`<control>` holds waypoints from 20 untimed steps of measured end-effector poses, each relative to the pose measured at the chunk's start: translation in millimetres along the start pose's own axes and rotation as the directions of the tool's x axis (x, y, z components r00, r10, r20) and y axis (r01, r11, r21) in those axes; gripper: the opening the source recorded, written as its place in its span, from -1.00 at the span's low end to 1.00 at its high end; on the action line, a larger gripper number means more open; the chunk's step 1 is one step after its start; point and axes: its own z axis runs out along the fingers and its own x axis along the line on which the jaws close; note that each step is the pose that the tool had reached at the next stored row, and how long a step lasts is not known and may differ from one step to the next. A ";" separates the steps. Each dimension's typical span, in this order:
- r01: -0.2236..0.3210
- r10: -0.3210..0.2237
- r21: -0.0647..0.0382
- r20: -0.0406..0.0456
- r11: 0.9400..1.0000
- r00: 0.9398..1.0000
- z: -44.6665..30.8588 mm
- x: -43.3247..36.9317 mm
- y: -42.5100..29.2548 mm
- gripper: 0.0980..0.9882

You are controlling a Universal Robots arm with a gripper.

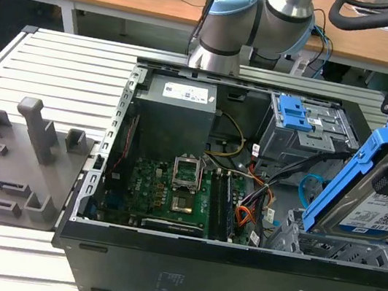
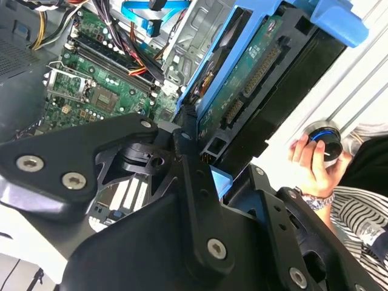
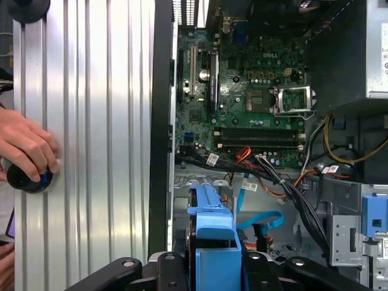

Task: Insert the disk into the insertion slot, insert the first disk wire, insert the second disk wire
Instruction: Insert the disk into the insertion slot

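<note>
Where the disk (image 1: 383, 212) sits: tilted steeply in its blue frame (image 1: 341, 185), above the open computer case (image 1: 159, 269), at the exterior view's right.
Jaws: clamped on the frame's upper end.
Slot (image 1: 340, 250): silver drive cage just beneath the disk's lower end; contact cannot be told.
Person: hand (image 3: 24, 145) on a black knob (image 3: 27, 179) on the ribbed desk (image 3: 91, 151).

The claw (image 2: 203, 159) is clamping the tilted disk (image 2: 254, 73). A motherboard (image 2: 97, 85) is lying beyond the claw, and a person's hand (image 2: 312, 159) is gripping a knob (image 2: 321, 136) beside it.
</note>
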 end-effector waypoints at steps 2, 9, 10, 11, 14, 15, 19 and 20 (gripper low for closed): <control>0.000 0.000 0.000 0.000 1.000 1.000 1.1 0.0 -0.1 -0.40; 0.000 0.000 0.000 0.000 1.000 1.000 5.4 0.0 -0.2 -0.40; 0.000 0.000 0.000 0.000 1.000 1.000 6.5 0.0 -0.2 -0.40; 0.000 0.000 0.000 0.000 1.000 1.000 7.6 0.0 -0.3 -0.40; 0.000 0.000 0.000 0.000 1.000 1.000 9.7 0.0 -0.4 -0.40; 0.000 0.000 0.000 0.000 1.000 1.000 10.2 0.0 -0.4 -0.40; 0.000 0.000 0.000 0.000 1.000 1.000 13.7 0.0 -0.6 -0.40; 0.000 0.000 0.000 0.000 1.000 1.000 14.6 0.0 -0.6 -0.40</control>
